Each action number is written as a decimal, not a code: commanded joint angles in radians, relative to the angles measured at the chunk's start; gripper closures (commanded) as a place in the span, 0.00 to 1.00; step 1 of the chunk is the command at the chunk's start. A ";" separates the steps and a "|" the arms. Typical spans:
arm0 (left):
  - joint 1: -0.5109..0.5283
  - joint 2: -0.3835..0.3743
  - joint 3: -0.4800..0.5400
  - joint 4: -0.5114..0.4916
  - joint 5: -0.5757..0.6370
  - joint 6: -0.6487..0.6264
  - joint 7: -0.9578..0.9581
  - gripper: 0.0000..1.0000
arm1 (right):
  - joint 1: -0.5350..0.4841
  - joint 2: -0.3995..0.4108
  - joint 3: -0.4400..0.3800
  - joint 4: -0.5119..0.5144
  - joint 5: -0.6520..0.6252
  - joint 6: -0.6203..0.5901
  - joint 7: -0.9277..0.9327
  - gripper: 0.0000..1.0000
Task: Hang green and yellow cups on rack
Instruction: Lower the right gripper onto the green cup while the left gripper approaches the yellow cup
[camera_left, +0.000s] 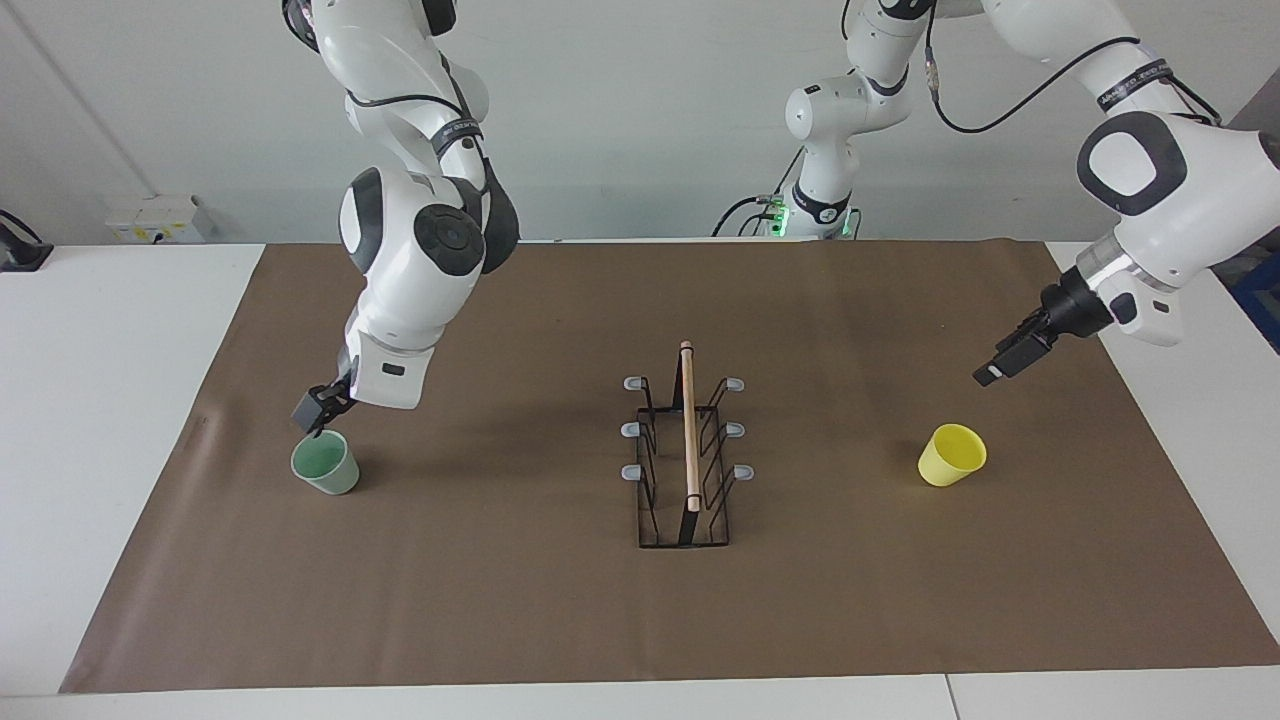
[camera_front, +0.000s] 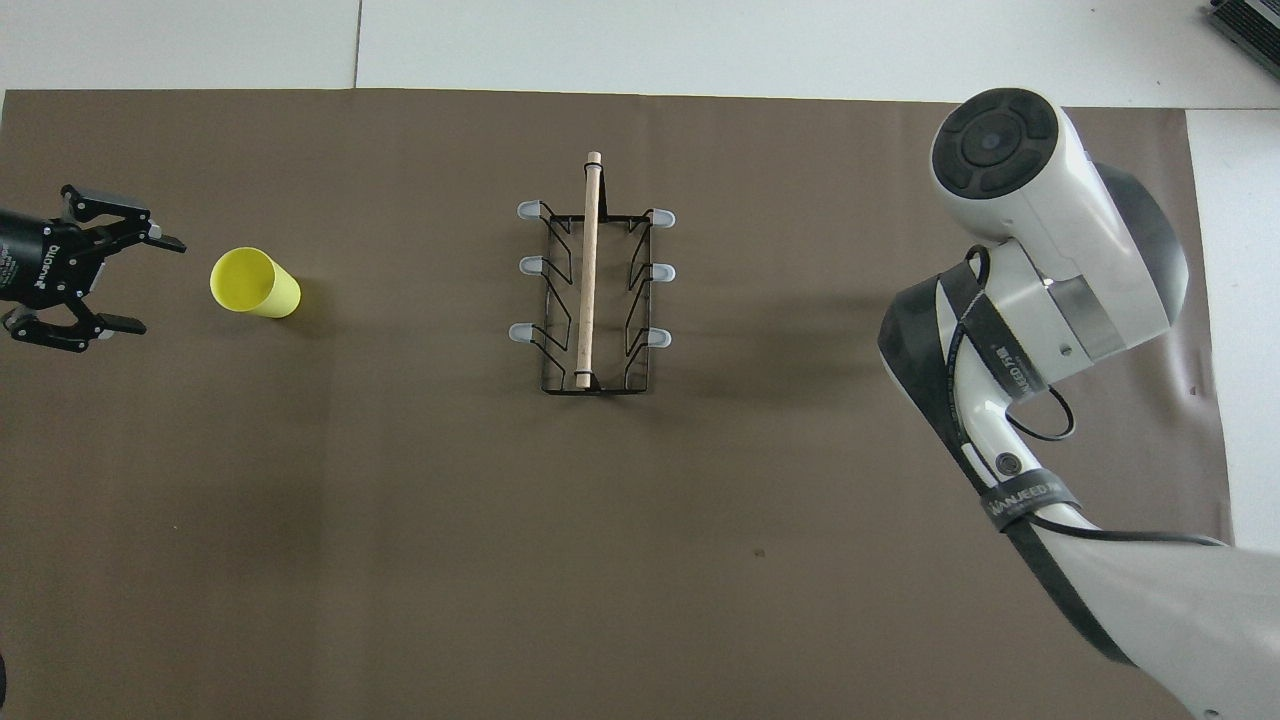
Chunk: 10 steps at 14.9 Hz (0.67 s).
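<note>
- A white worktop (camera_left: 110, 420) under a brown mat (camera_left: 560, 610) carries everything, with a pale wall at the robots' end.
- We see the rack (camera_left: 686, 455) at the mat's middle, all six pegs bare; neither cup hangs yet.
- The green cup (camera_left: 326, 462) stands upright toward the right arm's end. Our right hand (camera_left: 318, 408) sits just above its rim; its fingers are hidden in the overhead view and seen edge-on in the facing one, and we read them as apart, holding nothing.
- The yellow cup (camera_front: 254, 283) stands upright toward the left arm's end. Our left hand (camera_front: 110, 279) hovers beside it, fingers plainly spread, empty.
- We judge both arms are approaching for a grasp.
- Risks: a finger landing on the green rim could knock the light cup over or push it away.
- The yellow cup may tip over if nudged before the fingers close.
- A slanted grip would make seating a cup on a peg awkward.
</note>
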<state>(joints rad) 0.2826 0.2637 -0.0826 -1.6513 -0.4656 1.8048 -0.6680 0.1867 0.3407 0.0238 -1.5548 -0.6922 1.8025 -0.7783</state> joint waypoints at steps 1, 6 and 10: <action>0.033 0.034 -0.012 -0.012 -0.117 0.066 -0.247 0.00 | 0.000 -0.005 0.008 -0.068 -0.070 0.063 -0.056 0.00; 0.104 0.098 -0.012 -0.036 -0.316 0.129 -0.372 0.00 | 0.039 0.087 0.010 -0.096 -0.171 0.103 -0.055 0.00; 0.158 0.101 -0.017 -0.123 -0.419 0.159 -0.383 0.00 | 0.054 0.126 0.010 -0.112 -0.175 0.136 -0.055 0.00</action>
<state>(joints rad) 0.4127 0.3778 -0.0839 -1.7147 -0.8272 1.9359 -1.0361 0.2483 0.4610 0.0324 -1.6516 -0.8447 1.9012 -0.8182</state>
